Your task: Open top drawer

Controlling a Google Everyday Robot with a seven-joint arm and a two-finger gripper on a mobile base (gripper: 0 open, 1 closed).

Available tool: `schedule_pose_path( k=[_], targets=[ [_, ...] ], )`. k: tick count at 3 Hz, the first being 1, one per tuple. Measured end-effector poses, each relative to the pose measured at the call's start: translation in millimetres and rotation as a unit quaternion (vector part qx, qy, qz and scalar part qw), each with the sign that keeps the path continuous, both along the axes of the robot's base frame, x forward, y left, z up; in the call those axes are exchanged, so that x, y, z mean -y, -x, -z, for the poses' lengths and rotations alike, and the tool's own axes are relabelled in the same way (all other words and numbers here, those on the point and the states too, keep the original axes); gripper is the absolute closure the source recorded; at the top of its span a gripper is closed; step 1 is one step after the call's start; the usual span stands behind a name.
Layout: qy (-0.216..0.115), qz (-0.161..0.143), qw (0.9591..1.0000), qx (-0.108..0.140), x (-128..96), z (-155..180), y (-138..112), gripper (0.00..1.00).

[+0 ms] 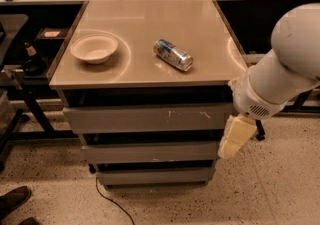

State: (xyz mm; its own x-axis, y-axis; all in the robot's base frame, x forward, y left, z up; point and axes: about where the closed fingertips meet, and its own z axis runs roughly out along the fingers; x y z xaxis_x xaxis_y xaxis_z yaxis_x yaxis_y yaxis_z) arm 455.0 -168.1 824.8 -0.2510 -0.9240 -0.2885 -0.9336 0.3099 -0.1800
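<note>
On the speckled floor (280, 194), a blocky cream gripper (236, 137) on a smooth white arm (282, 69) hangs just beside the cabinet's right edge; whether it is released or clenched cannot be told. The top drawer (145, 118), a flat grey metal front with white scuffs, lies at the gripper's 10 o'clock. Beyond, a round pale bowl (94, 48) and a silver-blue can (173, 54) on its side, label unreadable, rest on the glossy tabletop (145, 19).

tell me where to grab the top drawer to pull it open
The top drawer has a flat, handle-less front, so grip its upper edge, in the dark gap under the tabletop, coming from the front. The gripper hangs by its right end as seen here.
</note>
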Motion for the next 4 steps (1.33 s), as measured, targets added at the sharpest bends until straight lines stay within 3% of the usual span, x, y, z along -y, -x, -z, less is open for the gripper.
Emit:
schedule_pose_path(
  k=[2, 4],
  targets=[
    [-0.015, 0.0, 0.9996, -0.024, -13.6, 67.4, -10.8, 0.0],
    [-0.028, -0.013, 0.9992, -0.024, -33.9, 106.6, -24.5, 0.0]
  ],
)
